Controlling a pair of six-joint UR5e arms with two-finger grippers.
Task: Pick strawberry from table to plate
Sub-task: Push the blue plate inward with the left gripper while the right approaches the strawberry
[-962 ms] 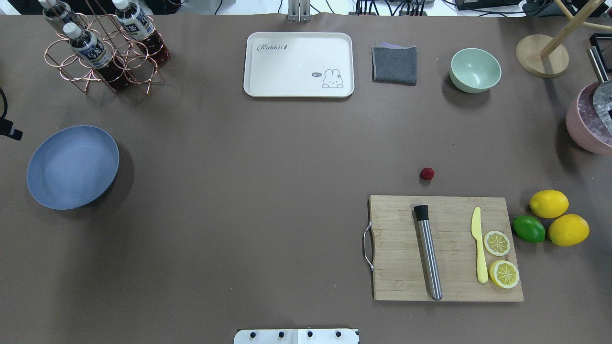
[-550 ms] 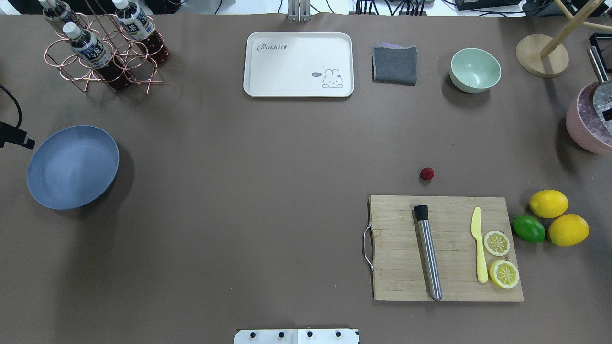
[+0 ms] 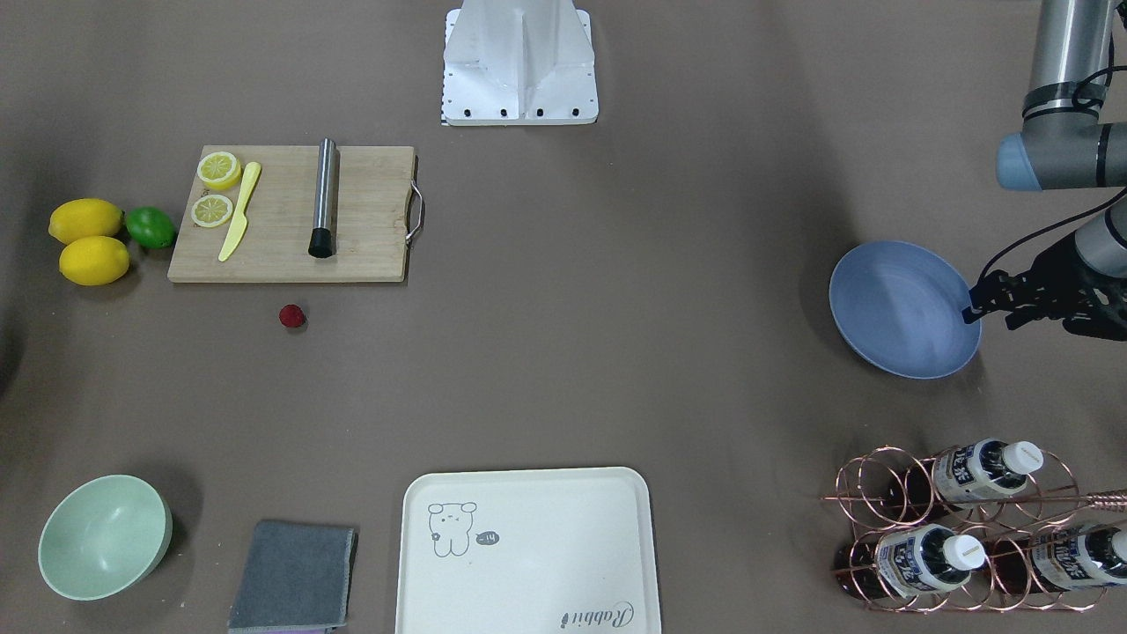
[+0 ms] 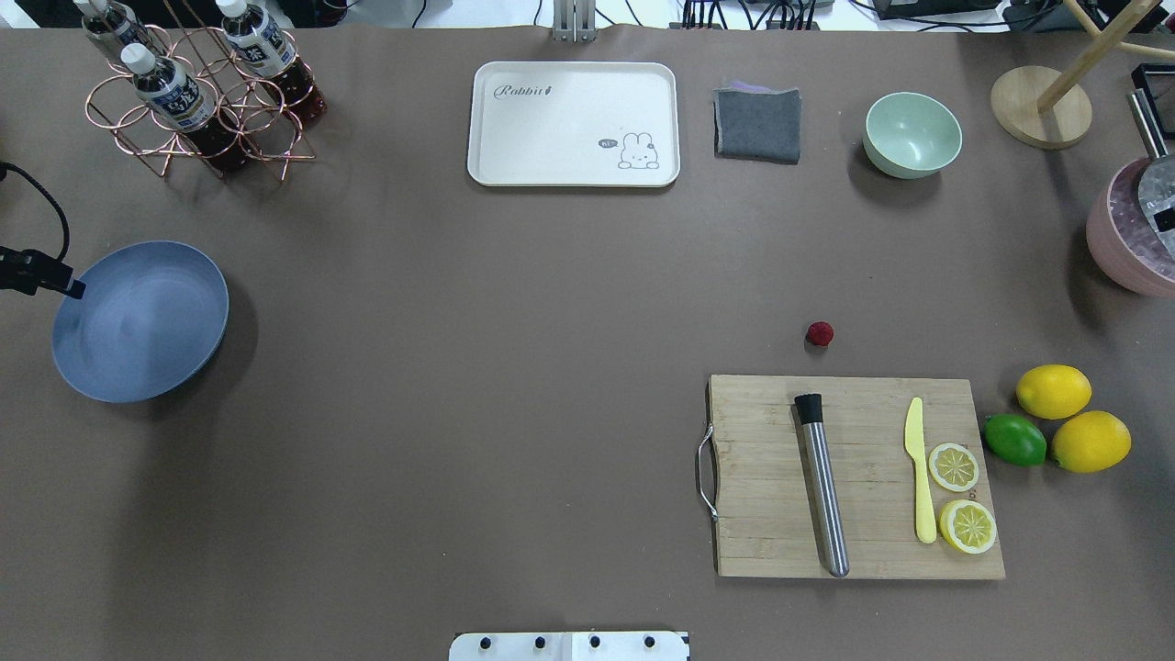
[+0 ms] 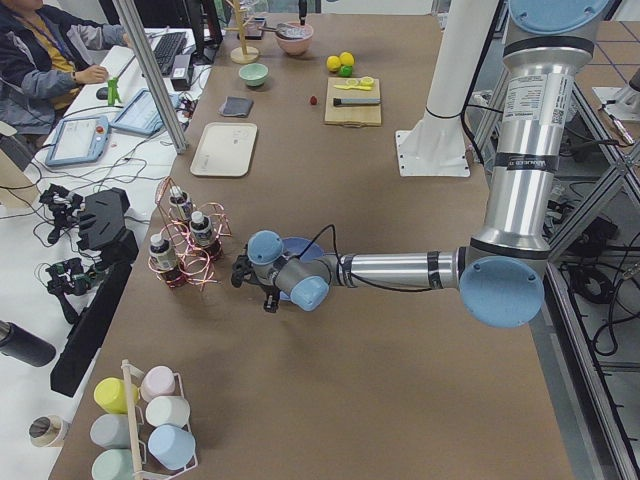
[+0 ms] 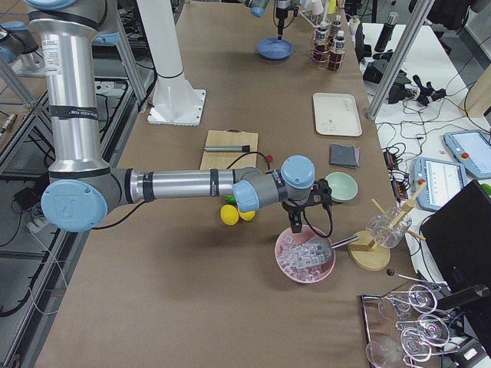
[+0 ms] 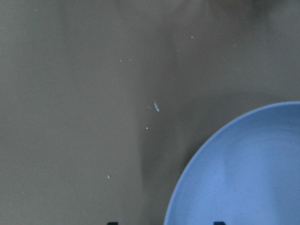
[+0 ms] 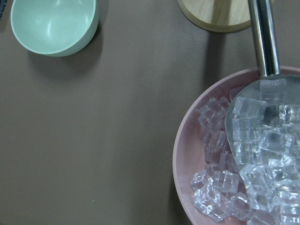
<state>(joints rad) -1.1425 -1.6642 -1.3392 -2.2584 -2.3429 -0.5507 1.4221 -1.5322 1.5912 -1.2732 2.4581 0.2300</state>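
The tiny dark red strawberry (image 4: 820,333) lies loose on the brown-grey tabletop (image 4: 514,367) just beside the wooden cutting board (image 4: 854,477), well apart from the empty round blue-grey plate (image 4: 138,321), so a long carry seems due. The left pincer (image 3: 975,306) hovers at that plate's rim, tips spread, holding nothing; the right pincer (image 6: 301,215), over the pink ice bowl (image 6: 305,257), is open.

"What shifts here?"
"The left gripper (image 4: 73,287) pushes farther in from the left edge of the surface (image 4: 514,367), frame by frame. Its tip now reaches over the rim of the blue plate (image 4: 147,330)."
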